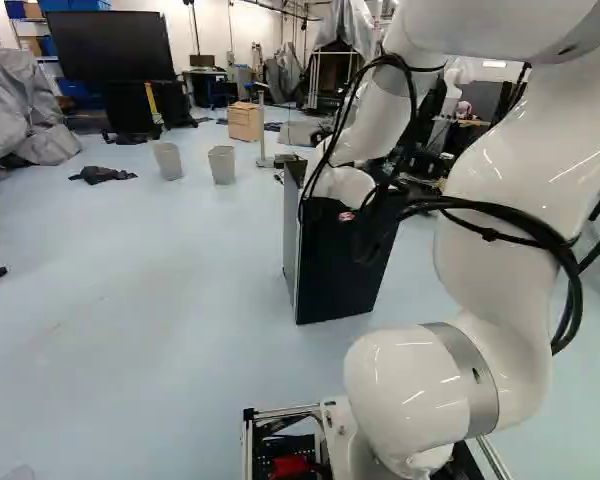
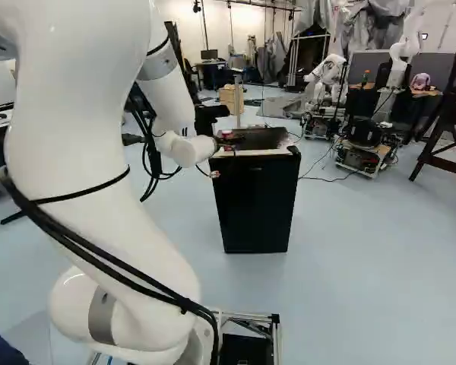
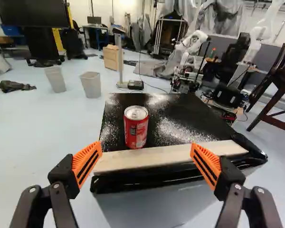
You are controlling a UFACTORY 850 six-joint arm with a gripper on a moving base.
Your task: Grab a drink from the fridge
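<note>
Plainly, the drink is a red soda can [image 3: 136, 130], upright on the glossy black top [image 3: 180, 114] of the mini fridge [image 2: 254, 198] and just behind its pale front strip [image 3: 171, 155]. If full, it should feel fairly heavy for its size and stiff under pressure; if empty, its thin wall would dent easily. Smooth painted metal may slip, more so if chilled and damp. Best take it level around the middle of the body, one orange pad [image 3: 87, 162] each side, clear of rim and tab, with a firm but moderate squeeze. The jaws stand spread wide, holding nothing, the can ahead of them and slightly off-centre. They want centring before closing, or one side could push it along the slick surface. Too low an approach might catch the strip.
</note>
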